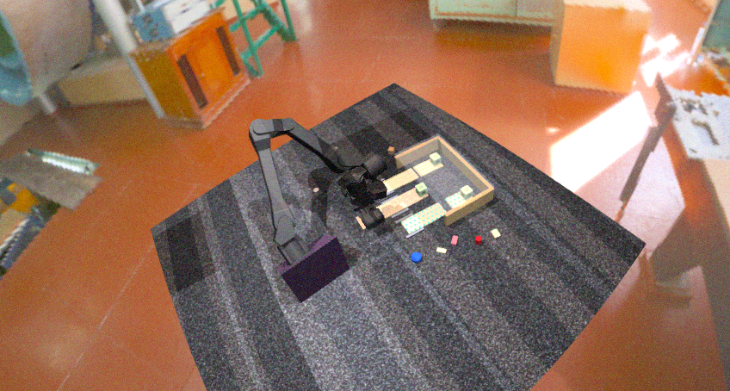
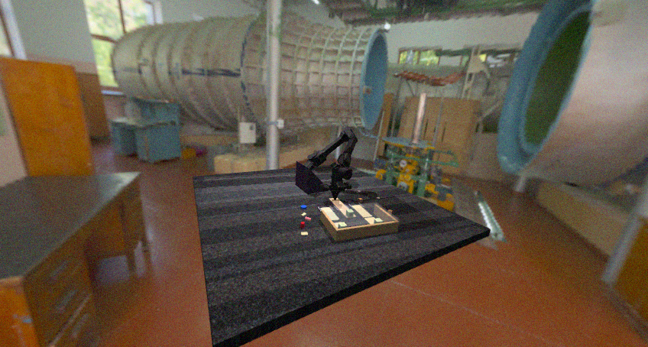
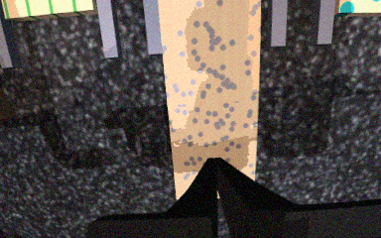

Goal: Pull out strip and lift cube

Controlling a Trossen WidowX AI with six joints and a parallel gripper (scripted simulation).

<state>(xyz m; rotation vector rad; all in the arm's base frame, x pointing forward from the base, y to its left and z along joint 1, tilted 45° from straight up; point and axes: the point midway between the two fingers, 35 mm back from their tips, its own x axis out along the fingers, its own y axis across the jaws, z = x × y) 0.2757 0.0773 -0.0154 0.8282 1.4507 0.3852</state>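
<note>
The grey-dotted middle strip [image 1: 398, 205] [image 3: 217, 99] runs unbroken from below my gripper to a pale green cube [image 1: 421, 189] [image 2: 349, 212], which sits on its far end. My gripper [image 3: 213, 164] [image 2: 335, 199] is shut and empty, its tips low over the strip's near end; contact cannot be told. The green-striped strip [image 1: 402, 179] [image 3: 49, 6] shows a gap before its far piece [image 1: 426, 168], which bears a cube [image 1: 435, 157]. The teal-dotted strip [image 1: 423, 218] [image 3: 363, 9] also has a gap before its far piece [image 1: 454, 200] with a cube [image 1: 466, 191]. Labels are too small to read.
A wooden frame [image 1: 468, 211] [image 2: 364, 231] walls the far ends and sides of the strips. Grey rails [image 3: 279, 25] flank the strips. A blue disc [image 1: 416, 257], pink block [image 1: 454, 240] and red cylinder [image 1: 478, 240] lie beside it. A small orange block [image 1: 391, 150] lies on the other side.
</note>
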